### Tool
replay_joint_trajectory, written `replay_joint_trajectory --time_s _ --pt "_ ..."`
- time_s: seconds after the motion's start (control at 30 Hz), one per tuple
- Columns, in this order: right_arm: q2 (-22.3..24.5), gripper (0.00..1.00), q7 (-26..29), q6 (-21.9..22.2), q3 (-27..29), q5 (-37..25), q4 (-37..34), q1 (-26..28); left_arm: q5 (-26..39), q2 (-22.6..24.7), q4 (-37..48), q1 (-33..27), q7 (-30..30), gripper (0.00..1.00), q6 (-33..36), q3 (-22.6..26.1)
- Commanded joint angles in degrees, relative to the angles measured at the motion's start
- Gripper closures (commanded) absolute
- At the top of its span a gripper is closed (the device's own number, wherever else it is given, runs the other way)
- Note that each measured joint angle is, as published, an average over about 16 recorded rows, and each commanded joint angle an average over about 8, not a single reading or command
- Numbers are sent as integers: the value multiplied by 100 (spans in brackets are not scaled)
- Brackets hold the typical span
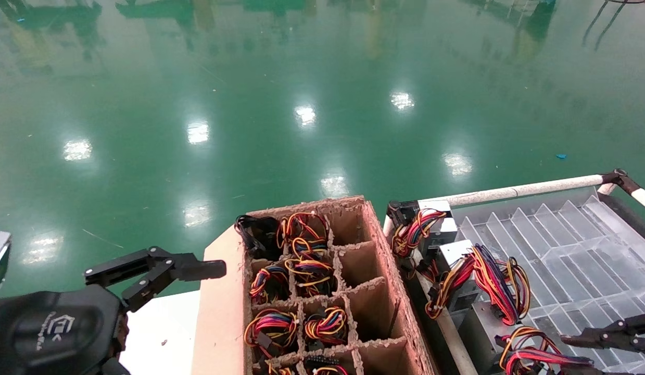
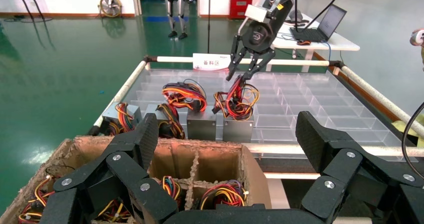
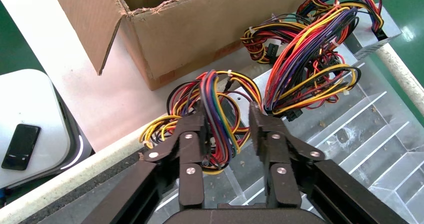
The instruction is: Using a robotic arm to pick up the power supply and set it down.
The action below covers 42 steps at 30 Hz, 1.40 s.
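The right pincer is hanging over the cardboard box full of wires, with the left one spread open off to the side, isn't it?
Not quite. The right pincer is not over the cardboard box; it hangs over a power supply standing in the clear divided tray beside the box, its fingers straddling the wire bundle. The right wrist view shows this best. The left pincer is indeed spread open off to the side.

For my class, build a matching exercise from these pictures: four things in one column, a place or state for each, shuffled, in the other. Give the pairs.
Things:
1. left gripper
2. right gripper
3. cardboard box
4. clear tray

Places or states:
A. split into cells holding wire bundles
B. open, beside the box
C. transparent ribbed dividers
D. fingers astride a wire bundle

Pairs: 1-B, 2-D, 3-A, 4-C
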Motion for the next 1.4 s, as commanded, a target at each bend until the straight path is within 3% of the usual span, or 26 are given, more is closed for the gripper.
replay_joint_trajectory --time_s 0.03,0.9,1.4 --pt "7 0 -3 6 1 3 6 -6 0 0 0 0 0 0 0 0" --pt "-233 0 -135 -141 -6 600 -427 22 -1 0 1 -1 1 0 1 1" --pt "-634 0 14 -80 182 1045 -214 -196 -1 0 1 -1 1 0 0 2"
